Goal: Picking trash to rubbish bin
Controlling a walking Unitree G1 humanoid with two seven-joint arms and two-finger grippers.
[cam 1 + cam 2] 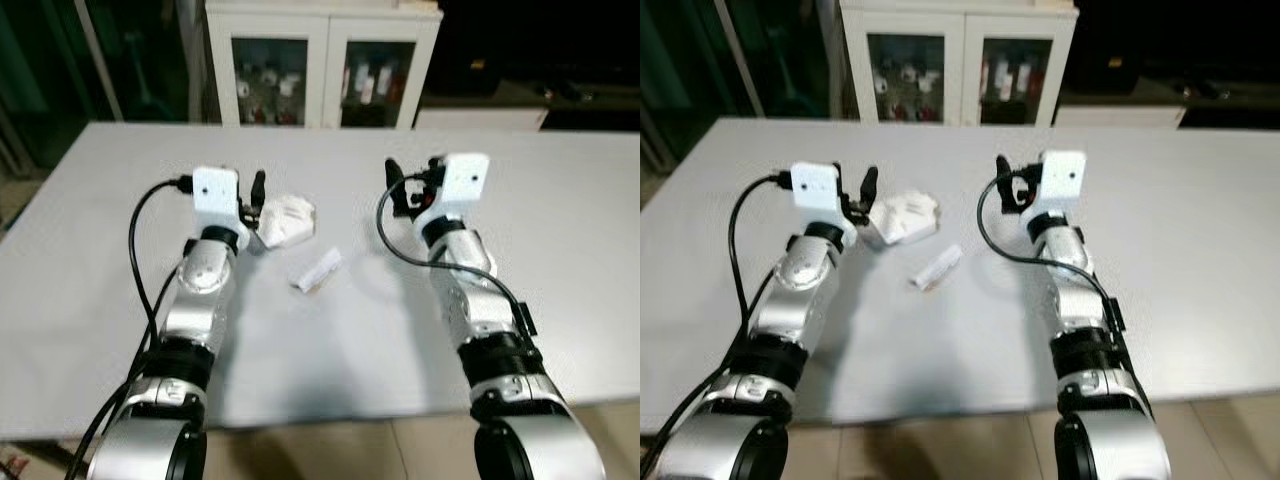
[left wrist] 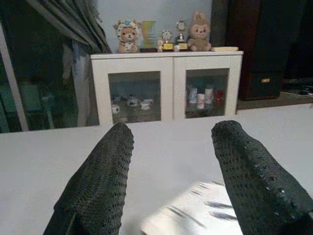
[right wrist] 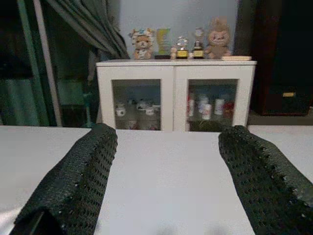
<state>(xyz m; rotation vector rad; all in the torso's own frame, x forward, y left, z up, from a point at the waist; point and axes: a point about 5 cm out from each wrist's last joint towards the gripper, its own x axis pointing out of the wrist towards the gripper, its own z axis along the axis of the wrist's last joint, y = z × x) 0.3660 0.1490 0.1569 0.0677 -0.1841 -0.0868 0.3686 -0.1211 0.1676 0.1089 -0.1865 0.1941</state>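
Left gripper (image 2: 168, 161) wide open well above the white packaging (image 1: 285, 219), should drop lower and straddle it before closing, right gripper (image 3: 166, 161) open too, idle over the table (image 1: 560, 250)

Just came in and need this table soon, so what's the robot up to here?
It is clearing trash off the white table. The left gripper is open and still well above a piece of white packaging, which lies between its fingers in the left wrist view, not yet gripped. A smaller white wrapper lies on the table nearer the robot. The right gripper hovers open over bare tabletop. Nothing is lifted yet.
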